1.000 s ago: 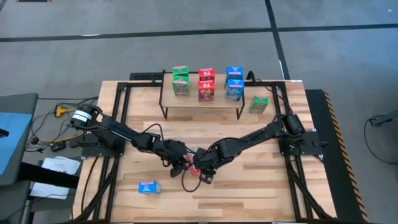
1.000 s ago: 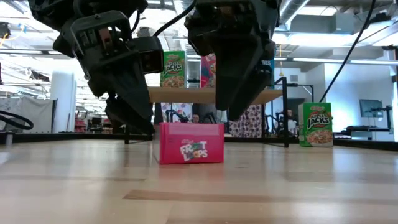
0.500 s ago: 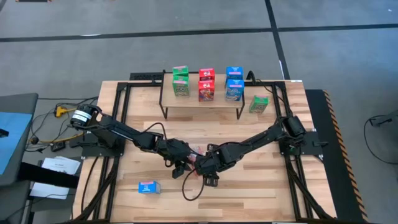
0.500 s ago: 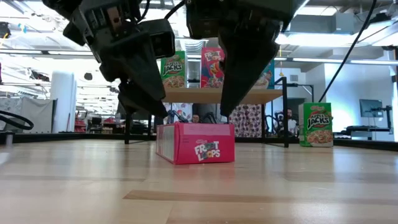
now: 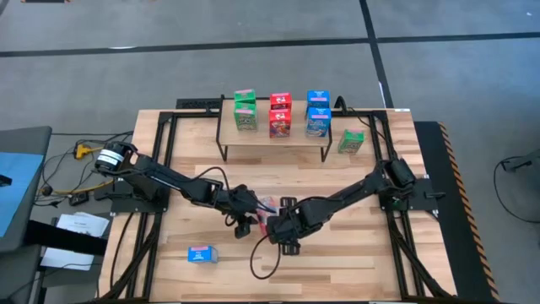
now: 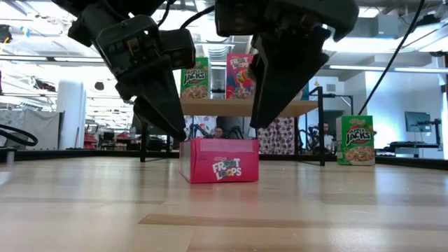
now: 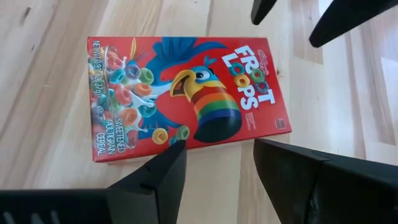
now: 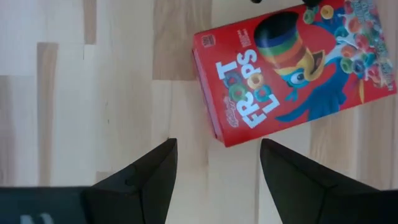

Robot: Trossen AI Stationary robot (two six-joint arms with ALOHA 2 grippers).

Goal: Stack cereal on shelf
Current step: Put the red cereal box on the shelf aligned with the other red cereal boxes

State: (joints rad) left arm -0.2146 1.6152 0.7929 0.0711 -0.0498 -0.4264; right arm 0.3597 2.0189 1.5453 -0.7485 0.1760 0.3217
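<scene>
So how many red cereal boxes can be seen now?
3. Two red boxes stand one behind the other mid-shelf; a third red box lies flat on the table between the two grippers. None seems hidden.

flat on the table (image 5: 354, 253), near its middle: froot loops box (image 6: 218, 160), between left gripper (image 6: 162, 124) on its left and right gripper (image 6: 264, 115) on its right, both just above it, fingers apart. behind, at the far edge: shelf (image 5: 272, 141) carrying six cereal boxes (image 5: 279, 116). right of the shelf: apple jacks box (image 5: 350, 141). near front left: another box (image 5: 202, 254).
</scene>
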